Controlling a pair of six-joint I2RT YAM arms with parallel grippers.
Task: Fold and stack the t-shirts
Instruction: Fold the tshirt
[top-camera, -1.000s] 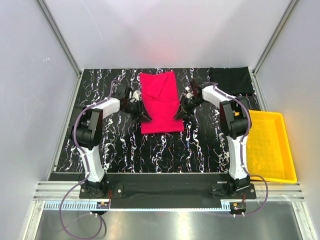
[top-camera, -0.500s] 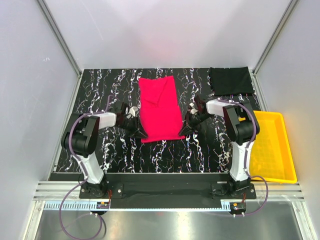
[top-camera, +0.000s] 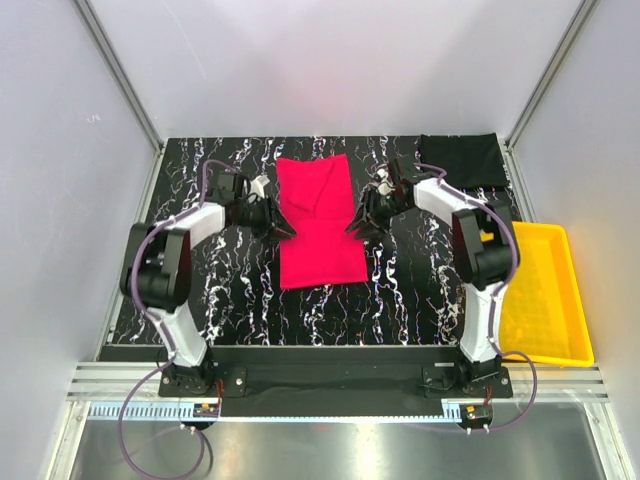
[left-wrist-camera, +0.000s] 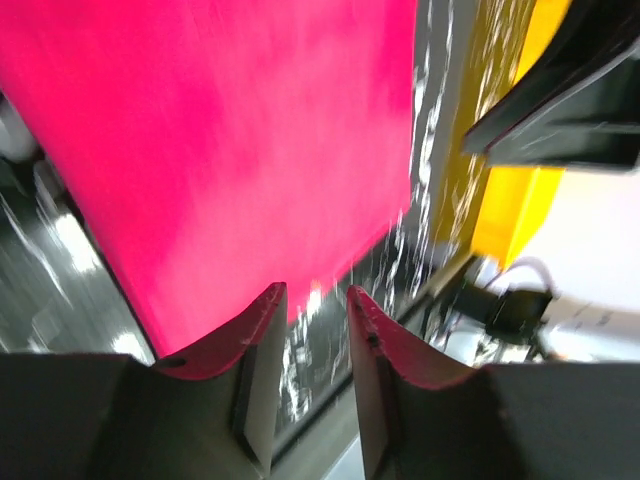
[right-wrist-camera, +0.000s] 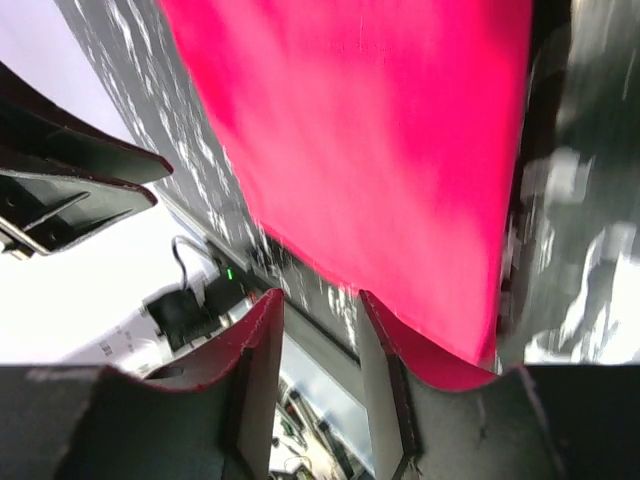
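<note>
In the top view the red tee (top-camera: 320, 230) lies flat as a long folded strip at the middle of the table (top-camera: 240, 300). Its upper edge is near the table's far edge. Bare table runs along both its long sides, with a broad bare band below it toward the arm bases. The black tee (top-camera: 460, 160) sits folded in the upper right corner, close against the table's top and right edges and well apart from the red one. The tray (top-camera: 545, 300) lies beyond the table's right edge, at the right of the frame. The left gripper (top-camera: 287, 228) is at the strip's left edge and the right gripper (top-camera: 352, 226) at its right edge, both about midway along it. From above I cannot tell whether either touches the cloth. Only the top view shows the black tee. The wrist views show what it cannot: each pair of fingers stands a narrow gap apart with nothing between them, the right slightly wider. In the left wrist view, red cloth fills the upper left and a yellow band shows at upper right. In the right wrist view, cloth fills the upper right and its lower corner is cut off behind the right finger. Both wrist views are blurred, and the finger pads look tinted red.
</note>
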